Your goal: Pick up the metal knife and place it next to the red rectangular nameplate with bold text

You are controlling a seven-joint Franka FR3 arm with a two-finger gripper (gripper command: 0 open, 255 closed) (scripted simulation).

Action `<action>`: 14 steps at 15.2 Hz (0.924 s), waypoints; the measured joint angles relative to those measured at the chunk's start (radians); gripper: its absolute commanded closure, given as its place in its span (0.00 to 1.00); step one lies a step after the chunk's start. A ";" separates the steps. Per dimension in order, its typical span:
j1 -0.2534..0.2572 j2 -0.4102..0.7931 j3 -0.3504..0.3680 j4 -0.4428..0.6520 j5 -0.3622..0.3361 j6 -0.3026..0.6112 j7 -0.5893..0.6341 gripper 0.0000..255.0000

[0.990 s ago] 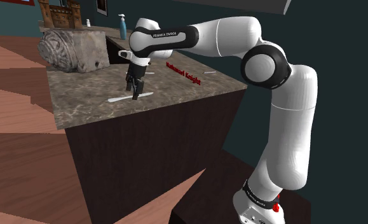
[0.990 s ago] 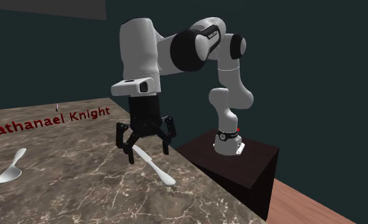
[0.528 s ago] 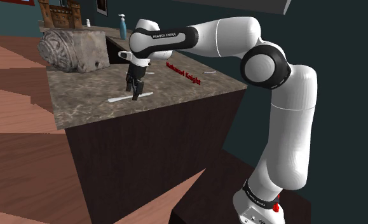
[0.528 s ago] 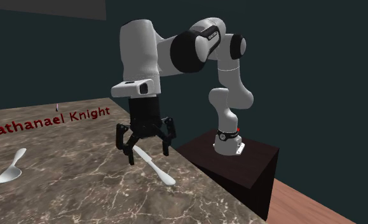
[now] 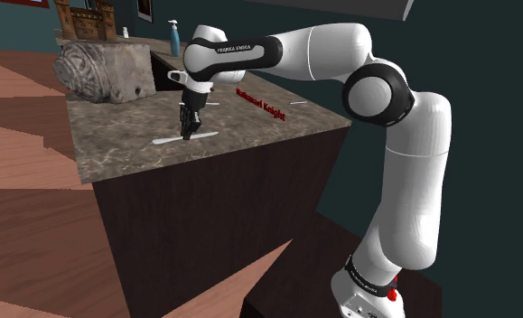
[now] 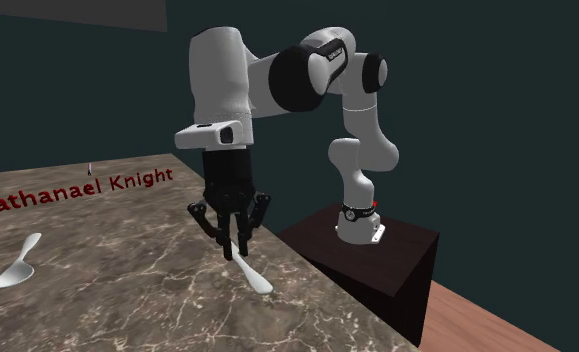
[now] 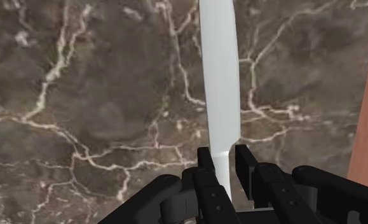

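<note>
The knife is a plain white, long piece lying flat on the dark marbled counter, near the counter's edge on the second exterior view's right. My black gripper points straight down over it, shut on the knife's narrow part. In the wrist view the fingers clasp the knife, and its blade runs away from the gripper. The nameplate is red lettering, "Nathanael Knight", further back on the counter. In the shoulder view the gripper stands on the knife, and the nameplate is to its right.
A white spoon lies on the counter at the second exterior view's left. A carved stone block and a blue bottle stand at the back. The counter drops off to a wooden floor beside the knife.
The fingers stood wide apart over the knife in both earlier frames. They have now come together on it. The arm and the knife have hardly moved.
</note>
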 measured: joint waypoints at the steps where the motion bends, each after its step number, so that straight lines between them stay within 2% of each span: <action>1: 0.000 -0.001 0.000 -0.002 0.000 0.002 0.000 1.00; 6: -0.001 -0.004 -0.001 0.024 -0.004 -0.036 0.006 1.00; 14: -0.003 -0.006 -0.003 0.127 -0.011 -0.142 0.025 1.00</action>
